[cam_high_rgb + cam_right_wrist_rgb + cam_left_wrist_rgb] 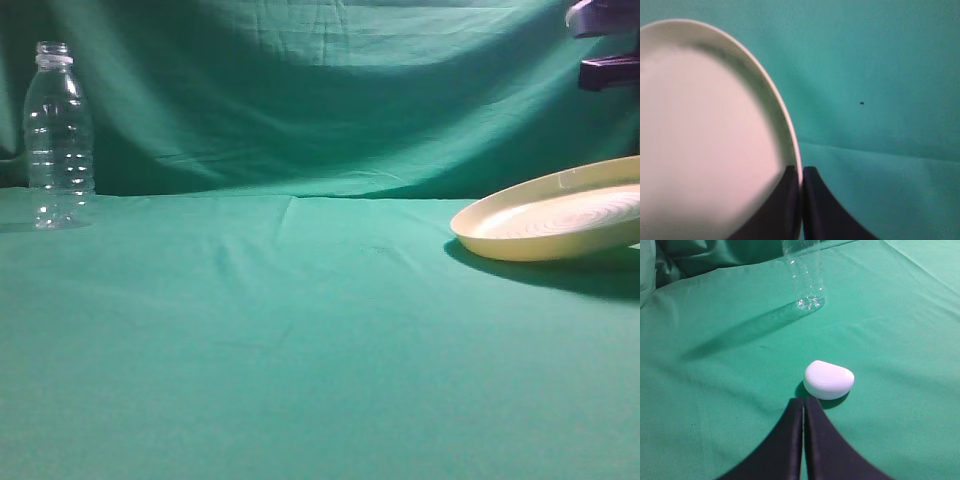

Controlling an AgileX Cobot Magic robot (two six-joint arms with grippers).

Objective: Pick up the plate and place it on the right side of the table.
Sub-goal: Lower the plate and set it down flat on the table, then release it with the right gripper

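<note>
The green counter (pixel 300 350) fills the front. The plate (pixel 560 215) is tilted at the right side, its far edge lifted. The right tool (pixel 801 200) pinches the plate's rim. A bottle (pixel 58 135) stands far left. The left tool (pixel 803 440) is closed and empty, near a small white case (pixel 828 379).

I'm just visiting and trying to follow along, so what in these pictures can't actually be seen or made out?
- The plate: its right part is cut off by the exterior view's edge, and the right gripper pinching its rim hides that spot.
- The bottle: its top is cut off by the left wrist view's edge.
- The small white object ahead of the left gripper: what it is cannot be told.
</note>
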